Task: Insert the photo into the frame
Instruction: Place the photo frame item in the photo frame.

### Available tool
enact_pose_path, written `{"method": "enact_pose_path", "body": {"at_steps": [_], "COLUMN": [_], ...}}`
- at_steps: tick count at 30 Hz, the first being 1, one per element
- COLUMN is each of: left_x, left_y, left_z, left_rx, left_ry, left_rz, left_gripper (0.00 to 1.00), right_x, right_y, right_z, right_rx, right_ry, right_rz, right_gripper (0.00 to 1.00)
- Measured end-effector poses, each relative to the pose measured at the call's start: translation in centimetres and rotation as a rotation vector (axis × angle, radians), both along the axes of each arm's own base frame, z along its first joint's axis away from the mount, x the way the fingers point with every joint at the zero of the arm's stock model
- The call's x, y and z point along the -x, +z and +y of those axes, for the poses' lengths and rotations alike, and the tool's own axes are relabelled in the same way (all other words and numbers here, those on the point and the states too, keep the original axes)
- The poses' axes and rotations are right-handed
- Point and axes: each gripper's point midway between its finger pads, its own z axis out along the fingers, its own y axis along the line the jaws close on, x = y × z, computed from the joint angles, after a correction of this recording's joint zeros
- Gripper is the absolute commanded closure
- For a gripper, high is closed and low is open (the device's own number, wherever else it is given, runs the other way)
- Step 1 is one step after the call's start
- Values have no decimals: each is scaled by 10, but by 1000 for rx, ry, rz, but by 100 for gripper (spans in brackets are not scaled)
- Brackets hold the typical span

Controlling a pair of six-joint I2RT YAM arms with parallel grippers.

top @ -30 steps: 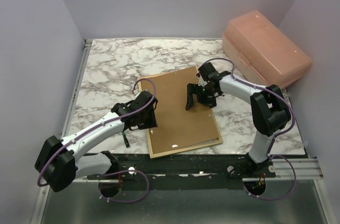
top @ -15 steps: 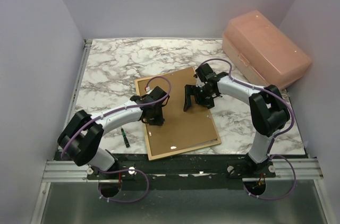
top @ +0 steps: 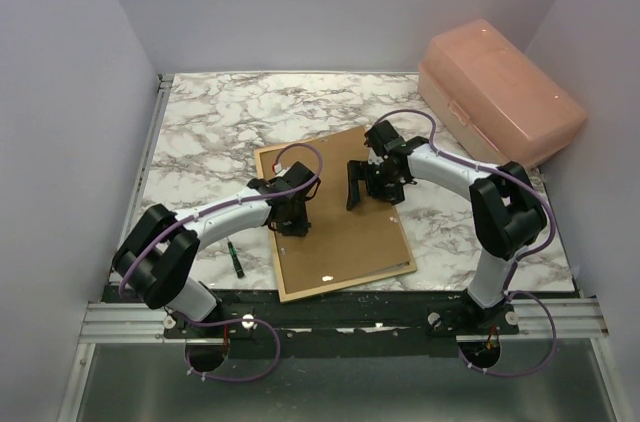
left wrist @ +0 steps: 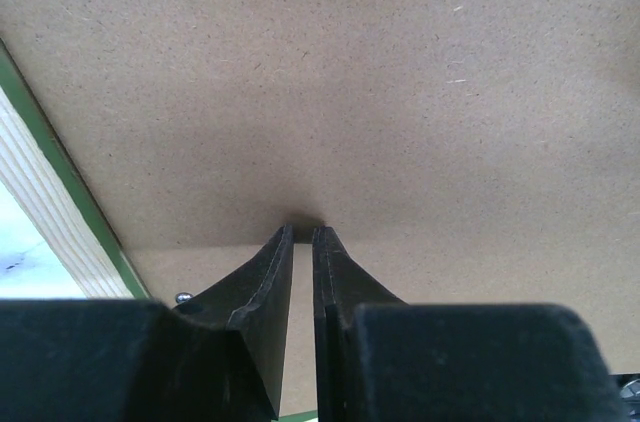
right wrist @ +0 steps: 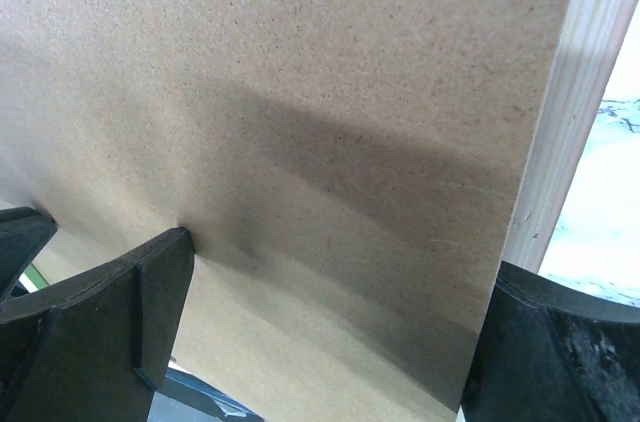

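The brown backing board [top: 345,237] lies on the marble table inside the frame [top: 347,283], which shows only its pale wood back as a thin rim. The photo is hidden. My left gripper [top: 292,225] is shut, its tips [left wrist: 303,229] touching the board [left wrist: 350,72] near its left edge. The frame's pale rail with a green strip [left wrist: 45,192] runs at the left of that view. My right gripper [top: 362,187] is open and empty over the board's upper right. One fingertip [right wrist: 178,242] touches the board [right wrist: 300,92]; the other is near the frame's wood rail [right wrist: 570,112].
A pink lidded plastic box [top: 500,92] stands at the back right corner. A small dark green pen-like object [top: 237,260] lies on the table just left of the frame, beside my left arm. Grey walls close in both sides.
My left arm has lowered onto the backing board and now rests its tips there. My right gripper has shifted slightly left, still open.
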Motion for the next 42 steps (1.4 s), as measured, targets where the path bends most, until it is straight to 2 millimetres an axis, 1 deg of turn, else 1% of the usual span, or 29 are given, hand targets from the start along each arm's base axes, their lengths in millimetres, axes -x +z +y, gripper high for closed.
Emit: {"method": "enact_pose_path", "body": {"at_steps": [14,26,29,31,33,36,42], "left_x": [-1,-4,-5,-4,-5,-6,-6], "left_y": [0,2,-1,-7,-6,-6,-6], "left_z": [-3,-11,-12,-11,-12,-12,-12], "left_rx": [19,60,65,58,67,68,69], "left_ry": [31,42,44,47,51,54,56], "left_rz": [0,-5,-7,4,-1,-1,-2], "left_gripper": [86,86,86,87,86,86,85], "right_x": [1,0,1,-1,-1,-5,-6], "right_y": [6,26,29,33,38,45,45], "right_z": [-12,-21,-36,-47,-54,-60,-68], "right_rx": [64,73,110,131,158,188,213], "right_ry": [-26,-32,-45,-70,-84,-97,-114], "right_rz": [-24,-51,-47,-53,-68,-95,-103], "right_gripper": [0,0,0,0,0,0,0]}}
